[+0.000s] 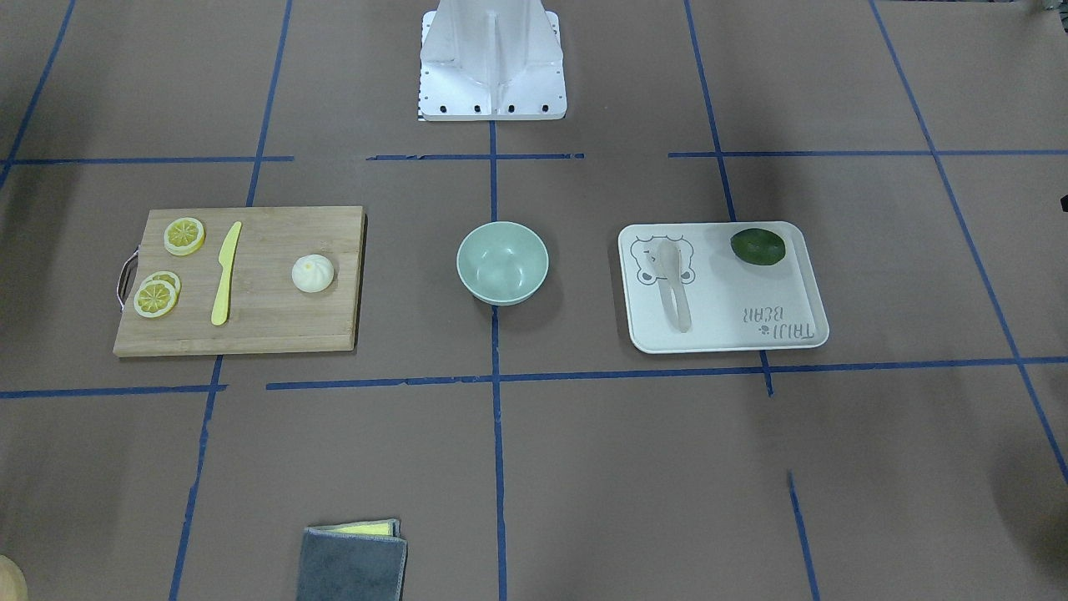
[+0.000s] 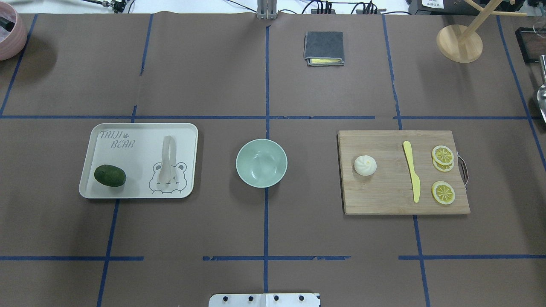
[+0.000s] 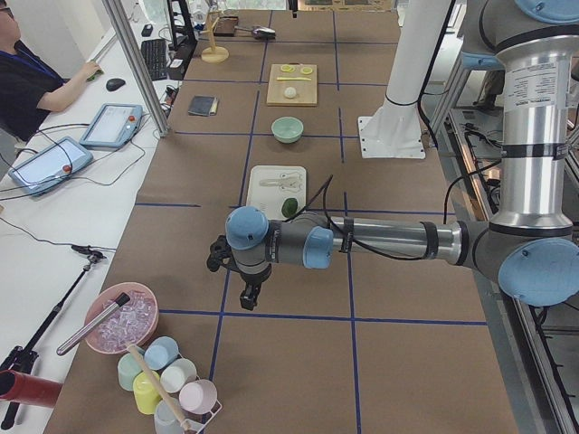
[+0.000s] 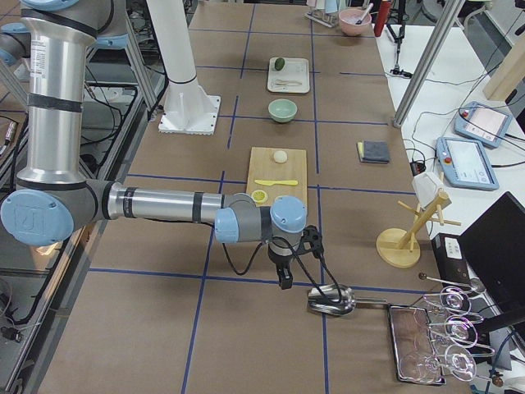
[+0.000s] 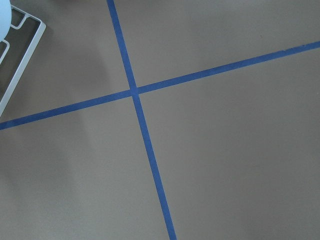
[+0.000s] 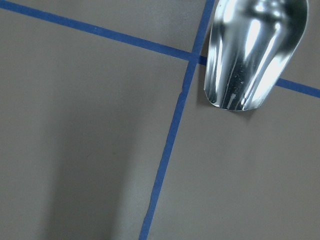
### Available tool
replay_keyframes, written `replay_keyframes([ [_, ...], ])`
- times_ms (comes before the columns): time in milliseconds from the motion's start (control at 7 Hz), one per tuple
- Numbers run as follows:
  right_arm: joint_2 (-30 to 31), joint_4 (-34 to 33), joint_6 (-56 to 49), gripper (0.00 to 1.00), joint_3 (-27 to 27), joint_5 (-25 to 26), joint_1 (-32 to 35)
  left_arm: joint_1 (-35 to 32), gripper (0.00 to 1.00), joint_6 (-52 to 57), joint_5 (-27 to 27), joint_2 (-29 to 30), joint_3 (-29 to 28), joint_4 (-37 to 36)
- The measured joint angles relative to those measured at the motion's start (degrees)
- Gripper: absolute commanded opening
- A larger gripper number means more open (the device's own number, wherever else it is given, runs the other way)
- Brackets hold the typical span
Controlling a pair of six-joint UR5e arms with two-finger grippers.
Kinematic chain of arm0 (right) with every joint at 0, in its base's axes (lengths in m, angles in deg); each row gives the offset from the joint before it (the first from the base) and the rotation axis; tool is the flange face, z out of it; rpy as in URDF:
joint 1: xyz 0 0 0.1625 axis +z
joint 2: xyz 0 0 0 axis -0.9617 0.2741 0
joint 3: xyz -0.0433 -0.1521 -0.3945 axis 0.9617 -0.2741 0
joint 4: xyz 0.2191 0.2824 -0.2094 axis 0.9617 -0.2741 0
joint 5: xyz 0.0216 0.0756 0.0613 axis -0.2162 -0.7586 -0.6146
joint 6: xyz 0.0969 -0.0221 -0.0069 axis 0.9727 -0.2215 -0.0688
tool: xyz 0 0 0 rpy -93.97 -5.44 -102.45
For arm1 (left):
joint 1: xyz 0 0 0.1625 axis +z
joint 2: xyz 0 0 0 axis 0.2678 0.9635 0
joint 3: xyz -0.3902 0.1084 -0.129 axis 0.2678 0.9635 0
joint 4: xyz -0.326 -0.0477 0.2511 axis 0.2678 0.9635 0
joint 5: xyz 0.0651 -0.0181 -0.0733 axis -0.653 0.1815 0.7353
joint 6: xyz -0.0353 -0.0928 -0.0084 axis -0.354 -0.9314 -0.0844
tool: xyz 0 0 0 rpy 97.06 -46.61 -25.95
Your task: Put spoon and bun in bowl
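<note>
Exterior left, spoon (image 3: pixel 281 182) on tray (image 3: pixel 262 204), left gripper (image 3: pixel 247 301) well apart

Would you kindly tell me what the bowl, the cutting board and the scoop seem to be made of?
Bowl: likely matte plastic or melamine, uniform mint, soft sheen. Cutting board: bamboo or wood, visible grain strips. Scoop: polished metal, mirror-like reflections.
</note>
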Motion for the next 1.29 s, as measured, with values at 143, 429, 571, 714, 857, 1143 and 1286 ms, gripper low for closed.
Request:
replay_keyframes([
  [143,0.00,-0.03,0.05,1.00,0.00,-0.06,-0.02,0.02,1.00,0.02,-0.02,0.00,0.08,-0.01],
  [429,0.03,-0.04,0.04,1.00,0.27,-0.64,-0.14,0.19,1.00,0.14,0.04,0.08,0.54,0.41],
  [571,-0.05,-0.02,0.02,1.00,0.63,-2.34,-0.63,1.14,1.00,0.14,0.05,0.23,0.82,2.09],
  [714,-1.05,0.11,0.20,1.00,0.97,-5.16,-1.52,3.12,1.00,0.02,0.16,0.60,1.34,5.29],
  [857,-3.51,0.39,0.35,1.00,1.23,-7.56,-2.18,5.18,1.00,-0.24,0.31,1.48,1.86,9.98],
  [1143,-10.08,1.14,2.89,1.00,0.29,-7.95,-2.58,7.14,1.00,-0.51,0.18,4.75,0.67,23.12],
  [1286,-12.13,2.59,6.48,1.00,-0.02,-7.84,-2.64,7.37,1.00,-0.91,0.24,5.99,0.18,29.99],
])
